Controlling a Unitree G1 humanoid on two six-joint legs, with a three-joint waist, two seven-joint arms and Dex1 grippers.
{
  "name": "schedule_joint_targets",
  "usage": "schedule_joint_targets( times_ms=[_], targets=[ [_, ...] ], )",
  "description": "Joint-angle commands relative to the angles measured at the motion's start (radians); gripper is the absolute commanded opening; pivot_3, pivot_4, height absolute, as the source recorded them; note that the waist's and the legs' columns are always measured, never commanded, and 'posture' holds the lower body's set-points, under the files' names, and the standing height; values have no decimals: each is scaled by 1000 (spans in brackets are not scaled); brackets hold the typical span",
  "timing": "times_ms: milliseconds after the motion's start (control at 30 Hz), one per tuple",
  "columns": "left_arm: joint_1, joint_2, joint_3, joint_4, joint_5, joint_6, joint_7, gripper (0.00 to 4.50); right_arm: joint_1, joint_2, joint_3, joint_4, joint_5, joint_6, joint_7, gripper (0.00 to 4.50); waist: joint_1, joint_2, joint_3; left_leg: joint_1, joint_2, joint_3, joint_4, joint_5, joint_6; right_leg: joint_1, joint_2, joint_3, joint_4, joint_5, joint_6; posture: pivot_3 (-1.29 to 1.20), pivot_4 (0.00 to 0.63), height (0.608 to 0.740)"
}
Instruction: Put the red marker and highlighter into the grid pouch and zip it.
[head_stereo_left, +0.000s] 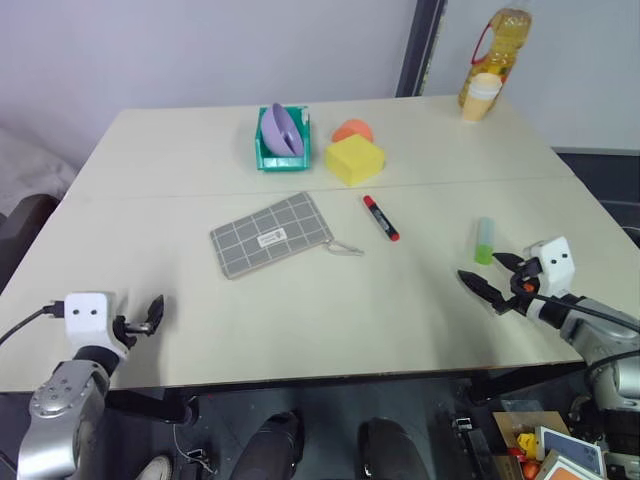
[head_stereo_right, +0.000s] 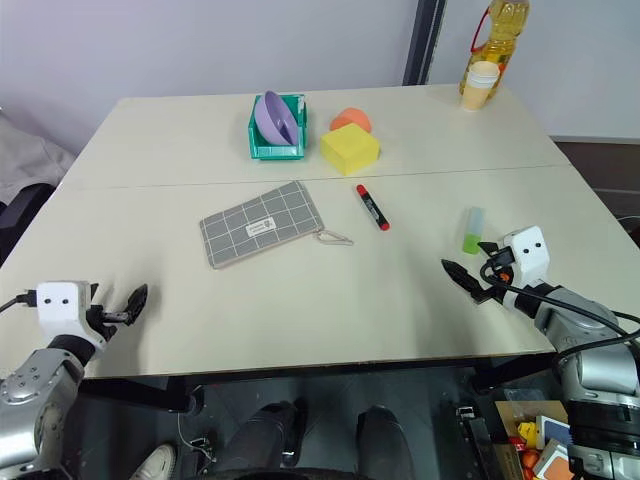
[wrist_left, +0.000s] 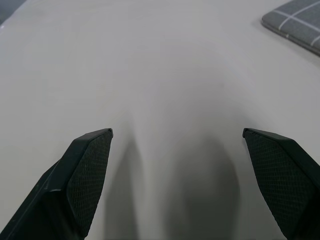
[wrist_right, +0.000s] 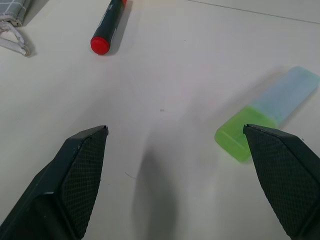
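Observation:
The grid pouch (head_stereo_left: 270, 235) lies flat at the table's middle, its zipper cord (head_stereo_left: 345, 247) trailing to the right. Right of it lies the red marker (head_stereo_left: 380, 217), with its red end showing in the right wrist view (wrist_right: 107, 27). The green highlighter (head_stereo_left: 485, 241) rests farther right, just beyond my right gripper (head_stereo_left: 478, 266), which is open and empty; the highlighter (wrist_right: 265, 112) sits close ahead of one fingertip. My left gripper (head_stereo_left: 148, 318) hovers open and empty over the front left of the table, well short of the pouch corner (wrist_left: 297, 20).
At the back stand a green bin (head_stereo_left: 268, 155) holding a purple bowl (head_stereo_left: 282, 130), a yellow block (head_stereo_left: 354, 159) and an orange object (head_stereo_left: 352, 130). An oil bottle (head_stereo_left: 497, 40) and a cup (head_stereo_left: 482, 97) stand at the far right corner.

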Motion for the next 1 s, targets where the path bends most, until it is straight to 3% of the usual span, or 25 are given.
schedule_joint_targets(
  times_ms=[33,400,767,867,1000],
  targets=[
    [-14,10,20,-3,1,-20,8,4470,-4,-1,-9,-39,15,-1,-1,4500,-1,0,0,0,0,0,0,0,0,0,0,0,0,0,0,0,150,740],
    [-38,6,-6,6,-6,-30,-23,4470,-37,41,39,-124,50,42,-4,4500,-2,0,0,0,0,0,0,0,0,0,0,0,0,0,0,0,150,740],
    [-56,8,-71,20,22,-61,-56,4470,-205,210,252,-206,38,74,-53,4500,0,0,0,0,0,0,0,0,0,0,1,0,0,0,0,0,150,740],
    [-66,15,-81,26,27,-69,-62,4500,-264,257,328,-143,-26,51,-83,3614,-2,0,0,0,0,0,0,0,0,-1,1,0,0,0,0,0,150,740],
    [-75,25,-90,34,45,-78,-70,4500,-347,318,400,-32,-103,34,-131,1504,-3,0,0,0,0,-1,0,0,0,-1,1,0,1,1,1,0,150,740]
  ],
)
